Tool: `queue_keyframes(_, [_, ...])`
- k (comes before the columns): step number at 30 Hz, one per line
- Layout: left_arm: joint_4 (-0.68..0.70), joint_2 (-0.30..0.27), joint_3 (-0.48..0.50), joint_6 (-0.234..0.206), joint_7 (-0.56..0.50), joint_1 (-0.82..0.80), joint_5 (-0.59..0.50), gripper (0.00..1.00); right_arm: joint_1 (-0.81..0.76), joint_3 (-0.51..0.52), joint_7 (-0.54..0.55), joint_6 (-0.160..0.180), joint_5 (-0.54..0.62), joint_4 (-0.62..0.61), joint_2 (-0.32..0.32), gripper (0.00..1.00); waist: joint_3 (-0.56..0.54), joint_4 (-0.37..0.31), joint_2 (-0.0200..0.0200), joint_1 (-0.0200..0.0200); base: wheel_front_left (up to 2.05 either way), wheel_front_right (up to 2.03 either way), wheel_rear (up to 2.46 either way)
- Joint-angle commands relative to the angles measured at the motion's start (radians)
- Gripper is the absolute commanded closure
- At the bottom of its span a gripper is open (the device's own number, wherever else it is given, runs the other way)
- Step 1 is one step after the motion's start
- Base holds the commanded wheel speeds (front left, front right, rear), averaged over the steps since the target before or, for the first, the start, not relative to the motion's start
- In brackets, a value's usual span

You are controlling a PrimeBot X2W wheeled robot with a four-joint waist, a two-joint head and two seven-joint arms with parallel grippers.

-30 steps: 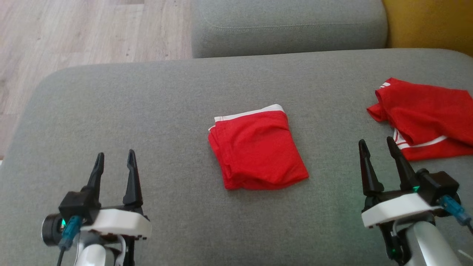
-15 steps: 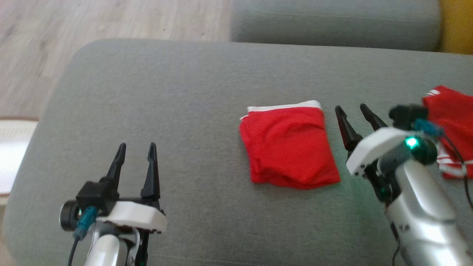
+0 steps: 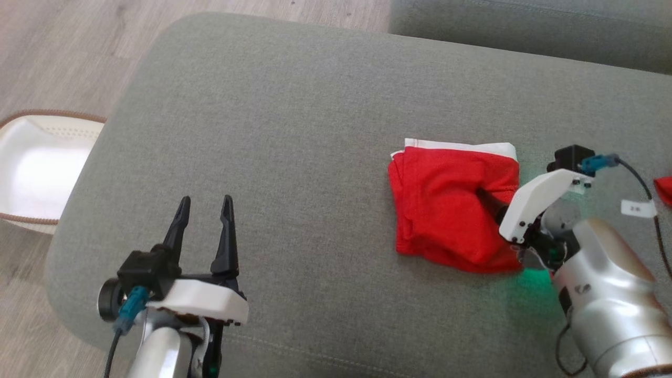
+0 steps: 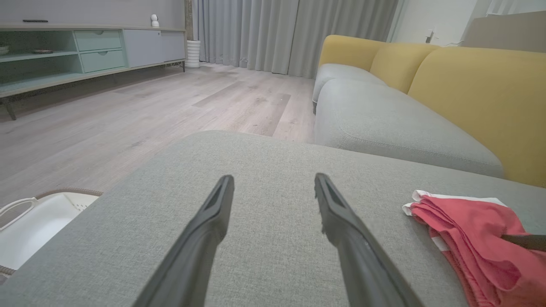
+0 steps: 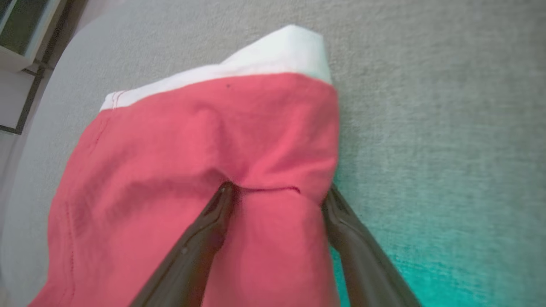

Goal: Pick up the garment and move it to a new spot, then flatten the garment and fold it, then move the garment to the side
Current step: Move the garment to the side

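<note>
On the grey sofa cushion [image 3: 294,131] lies the folded red garment [image 3: 451,205]. The right claw [image 5: 278,189], spread wide, straddles its right edge, touching cloth but not clenched; the left claw [image 3: 205,199] hovers released, well apart.

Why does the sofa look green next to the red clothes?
Head view: a green glow lands on the grey cushion beside the red garment, near the right gripper, probably from a light on that arm. Right wrist view: the cushion turns teal at lower right.

Left tool [image 3: 206,200] low, pointing forward, jaws apart. Right tool [image 5: 278,188] angled inward and down, jaws wide apart.
</note>
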State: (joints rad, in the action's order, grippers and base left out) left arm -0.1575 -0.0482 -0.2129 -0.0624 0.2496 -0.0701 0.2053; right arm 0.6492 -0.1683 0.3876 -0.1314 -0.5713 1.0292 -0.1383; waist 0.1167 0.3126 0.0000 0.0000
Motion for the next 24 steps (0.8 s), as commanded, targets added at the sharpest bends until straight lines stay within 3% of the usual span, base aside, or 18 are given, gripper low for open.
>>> queue_keyframes(1, [0.035, -0.002, 0.027, -0.005, 0.012, -0.048, 0.004, 0.0, 0.029, -0.023, 0.025, 0.001, -0.007, -0.002, 0.013, 0.0, 0.002, 0.002, 0.0, 0.0, 0.0, 0.0, 0.0])
queue_keyframes(2, [0.035, -0.002, 0.026, -0.007, 0.012, -0.048, 0.005, 0.0, 0.029, -0.024, 0.035, 0.001, -0.015, 0.008, 0.014, 0.0, 0.004, 0.002, 0.0, 0.0, 0.0, 0.0, 0.0])
queue_keyframes(3, [0.035, -0.002, 0.025, -0.008, 0.012, -0.048, 0.006, 0.0, 0.03, -0.029, 0.035, 0.001, -0.018, 0.011, 0.015, 0.07, 0.005, 0.002, 0.0, 0.0, 0.0, 0.0, 0.0])
queue_keyframes(5, [0.035, -0.002, 0.022, -0.011, 0.012, -0.049, 0.009, 0.0, 0.032, -0.036, 0.012, 0.001, -0.022, 0.011, 0.014, 1.0, 0.006, -0.003, 0.0, 0.0, 0.0, 0.0, 0.0])
queue_keyframes(13, [0.036, -0.002, 0.029, -0.001, 0.012, -0.051, 0.024, 0.0, 0.062, -0.084, -0.127, 0.001, -0.027, -0.016, 0.013, 1.0, -0.021, -0.084, 0.0, 0.0, 0.0, 0.0, 0.0])
queue_keyframes(24, [0.03, -0.002, -0.004, 0.049, 0.012, -0.078, -0.016, 0.0, 0.076, -0.176, -0.172, 0.001, -0.099, -0.078, 0.01, 1.0, -0.053, -0.35, 0.0, 0.0, 0.0, 0.0, 0.0])
